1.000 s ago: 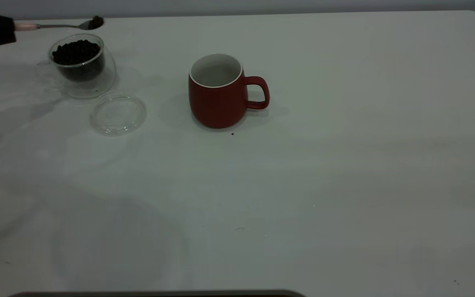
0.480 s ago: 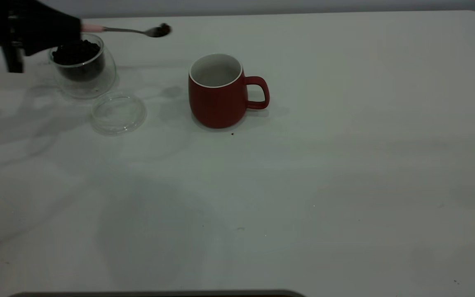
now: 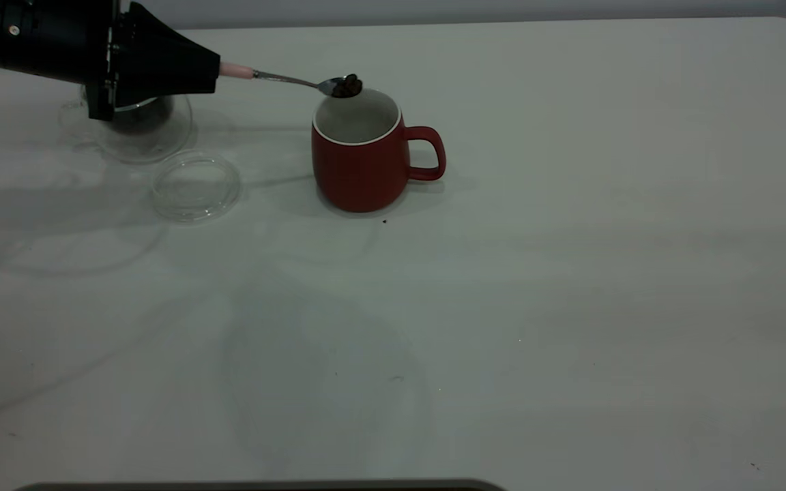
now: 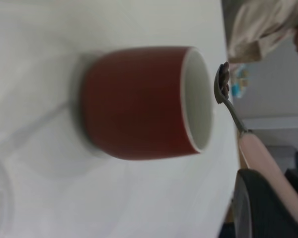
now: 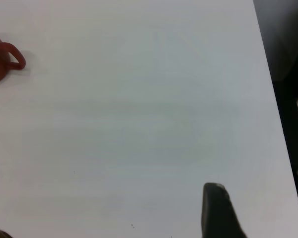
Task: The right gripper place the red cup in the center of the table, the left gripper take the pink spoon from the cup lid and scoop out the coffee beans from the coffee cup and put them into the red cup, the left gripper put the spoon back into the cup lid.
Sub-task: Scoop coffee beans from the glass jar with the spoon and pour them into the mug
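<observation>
The red cup (image 3: pixel 362 160) stands upright near the table's middle, handle to the right; it also shows in the left wrist view (image 4: pixel 139 101). My left gripper (image 3: pixel 212 70) is shut on the pink spoon (image 3: pixel 277 78), whose pale handle shows in the left wrist view (image 4: pixel 265 166). The spoon's bowl carries a few coffee beans (image 3: pixel 348 85) right over the cup's far rim. The coffee cup (image 3: pixel 137 126) is largely hidden behind the gripper. The cup lid (image 3: pixel 195 185) lies empty on the table (image 3: pixel 502 307). One right finger (image 5: pixel 216 213) shows over bare table.
A tiny dark speck (image 3: pixel 385 221) lies just in front of the red cup. The red cup's handle (image 5: pixel 12 57) shows far off in the right wrist view. The table's right edge (image 5: pixel 268 99) runs along that view.
My left gripper has carried the loaded spoon to the right, from above the coffee cup to over the red cup's rim. The arm now covers the coffee cup.
</observation>
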Controlling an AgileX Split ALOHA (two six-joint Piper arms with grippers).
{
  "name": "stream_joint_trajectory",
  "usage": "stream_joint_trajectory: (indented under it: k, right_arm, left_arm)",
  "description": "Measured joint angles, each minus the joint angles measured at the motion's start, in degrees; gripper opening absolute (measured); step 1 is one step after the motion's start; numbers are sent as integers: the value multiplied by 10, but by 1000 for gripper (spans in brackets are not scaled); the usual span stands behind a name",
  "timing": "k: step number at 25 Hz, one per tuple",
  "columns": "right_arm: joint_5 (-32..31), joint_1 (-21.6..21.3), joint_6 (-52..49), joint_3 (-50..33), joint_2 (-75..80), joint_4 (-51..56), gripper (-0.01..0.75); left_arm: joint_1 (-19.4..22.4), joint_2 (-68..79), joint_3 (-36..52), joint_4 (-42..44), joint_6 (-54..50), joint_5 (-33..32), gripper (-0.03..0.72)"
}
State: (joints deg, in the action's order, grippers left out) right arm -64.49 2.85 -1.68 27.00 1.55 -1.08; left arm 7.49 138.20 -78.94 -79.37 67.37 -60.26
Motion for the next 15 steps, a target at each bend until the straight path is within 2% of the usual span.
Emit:
stream_joint_trajectory:
  k: [4, 15]
  right_arm:
    - [0, 0, 0, 0, 0, 0, 436]
    - [0, 0, 0, 0, 0, 0, 436]
  left_arm:
    - [0, 0, 0, 0, 47, 17, 127]
    - [-10, 0, 0, 0, 311, 20, 127]
